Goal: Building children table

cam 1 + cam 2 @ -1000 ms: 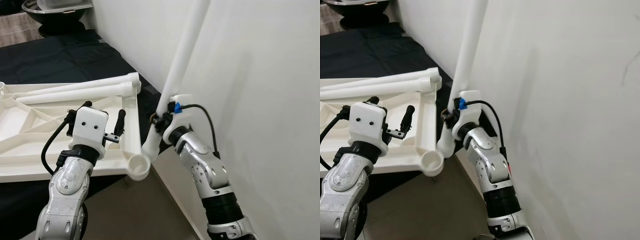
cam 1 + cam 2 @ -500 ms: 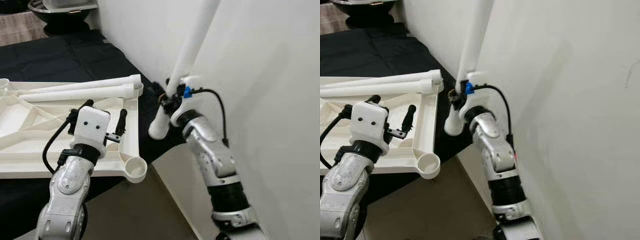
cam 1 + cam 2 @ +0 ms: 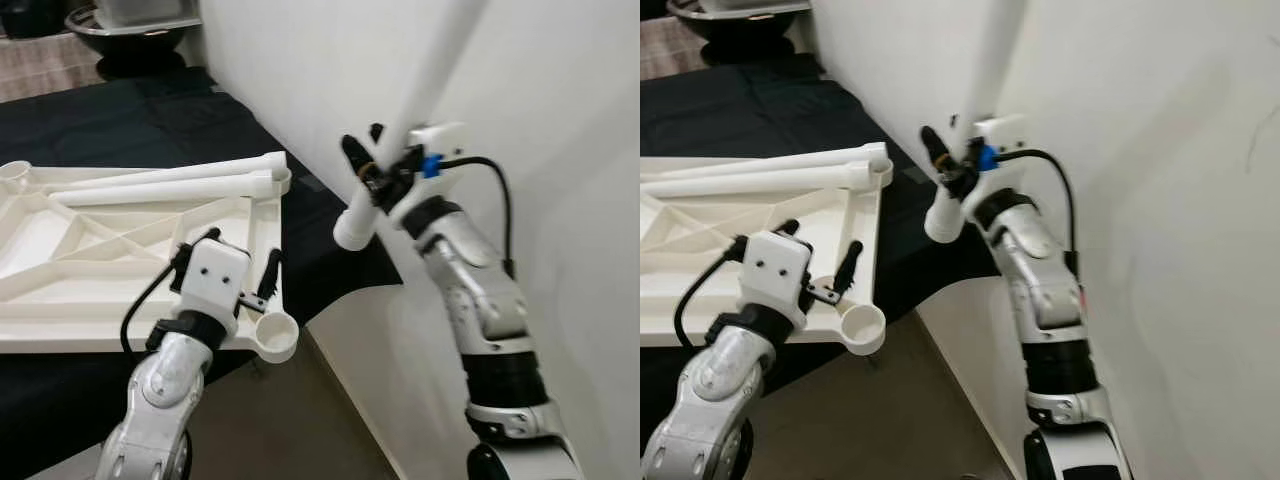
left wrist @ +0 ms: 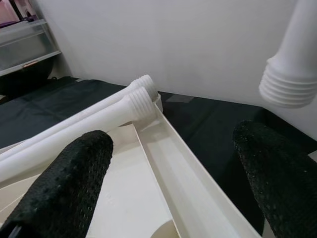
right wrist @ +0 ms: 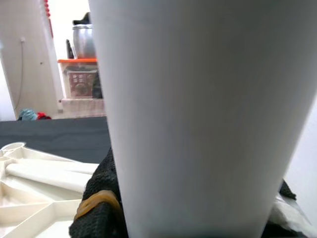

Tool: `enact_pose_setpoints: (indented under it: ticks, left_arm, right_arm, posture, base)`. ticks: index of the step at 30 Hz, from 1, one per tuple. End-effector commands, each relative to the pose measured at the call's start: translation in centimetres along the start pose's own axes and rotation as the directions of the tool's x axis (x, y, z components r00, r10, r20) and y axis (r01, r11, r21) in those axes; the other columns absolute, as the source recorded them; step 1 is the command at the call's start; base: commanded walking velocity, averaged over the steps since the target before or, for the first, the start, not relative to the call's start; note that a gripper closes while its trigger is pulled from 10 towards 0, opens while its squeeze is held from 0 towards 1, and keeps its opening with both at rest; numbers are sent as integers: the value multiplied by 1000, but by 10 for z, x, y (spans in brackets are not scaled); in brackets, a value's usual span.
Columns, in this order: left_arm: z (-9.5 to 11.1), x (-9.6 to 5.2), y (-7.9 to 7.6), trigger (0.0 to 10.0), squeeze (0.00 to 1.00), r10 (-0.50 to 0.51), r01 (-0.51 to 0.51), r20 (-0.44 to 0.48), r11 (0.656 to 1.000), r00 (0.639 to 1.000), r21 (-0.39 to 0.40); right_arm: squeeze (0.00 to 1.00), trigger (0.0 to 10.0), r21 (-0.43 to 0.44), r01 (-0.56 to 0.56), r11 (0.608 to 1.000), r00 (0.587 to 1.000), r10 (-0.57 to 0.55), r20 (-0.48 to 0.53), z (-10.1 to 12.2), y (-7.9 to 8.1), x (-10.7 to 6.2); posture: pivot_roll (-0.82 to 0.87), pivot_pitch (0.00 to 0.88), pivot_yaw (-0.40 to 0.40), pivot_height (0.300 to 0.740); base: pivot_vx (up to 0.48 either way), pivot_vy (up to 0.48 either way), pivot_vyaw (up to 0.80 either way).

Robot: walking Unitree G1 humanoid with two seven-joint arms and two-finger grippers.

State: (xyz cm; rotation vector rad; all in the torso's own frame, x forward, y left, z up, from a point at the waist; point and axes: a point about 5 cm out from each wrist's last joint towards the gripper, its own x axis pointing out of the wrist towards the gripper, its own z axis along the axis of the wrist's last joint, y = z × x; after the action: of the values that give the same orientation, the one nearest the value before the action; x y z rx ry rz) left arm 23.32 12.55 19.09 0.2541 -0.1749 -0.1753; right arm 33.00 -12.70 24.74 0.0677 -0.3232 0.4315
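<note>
The right end effector [image 3: 372,175] is up near the white wall [image 3: 300,70], its black fingers clamped around a long white table leg [image 3: 420,95] close to that leg's lower end. The leg slants upward and away along the wall, and its ribbed, threaded end [image 4: 289,87] hangs free in the air above the dark surface, apart from everything else. In the right wrist view the leg's smooth white shaft [image 5: 198,114] sits right against the camera, with a black finger [image 5: 101,198] pressed to its side. The white tabletop [image 3: 90,250] lies upside down on a black covered surface [image 3: 130,120], its ribbed underside facing up and a round corner socket [image 3: 276,335] at the near right corner, past the edge of the black cover. Two more white legs [image 3: 170,180] lie side by side across the far edge of the tabletop, their threaded ends pointing toward the wall. The left end effector [image 3: 228,278] hovers over the near right part of the tabletop, just short of the corner socket, its two fingers [image 4: 64,188] spread apart with nothing between them. A dark bowl-shaped thing [image 3: 140,25] sits at table height at the far end of the black cover.
</note>
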Motion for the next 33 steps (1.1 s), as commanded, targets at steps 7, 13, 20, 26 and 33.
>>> enact_pose_setpoints:
  ticks: [7,13,20,26,33]
  left_arm:
    - [0,3,-3,10000,0,-7,7,7,1000,1000,-21]
    - [0,4,-2,10000,0,-3,3,11,1000,1000,-19]
    - [0,4,-5,10000,0,-7,7,14,1000,1000,-19]
    - [0,5,-5,10000,0,-9,10,14,1000,1000,-17]
    - [3,5,-6,10000,0,-13,13,27,1000,1000,-17]
  right_arm:
    - [0,10000,-39,66,997,997,-64,36,3,-3,-4]
    - [0,10000,-37,64,997,997,-62,47,8,-2,-1]
    - [0,10000,-11,55,998,997,-55,47,14,-4,4]
    - [0,10000,-18,57,998,998,-57,29,12,-5,3]
    - [0,10000,-15,47,999,998,-46,30,8,0,-1]
  posture:
    - [-2,0,-59,740]
    - [-3,0,-64,740]
    - [-10,0,-60,740]
    - [-13,0,-58,740]
    - [-13,0,-56,740]
  base:
    - [0,0,800]
    - [0,0,800]
    - [0,0,185]
    - [0,0,0]
    - [0,0,0]
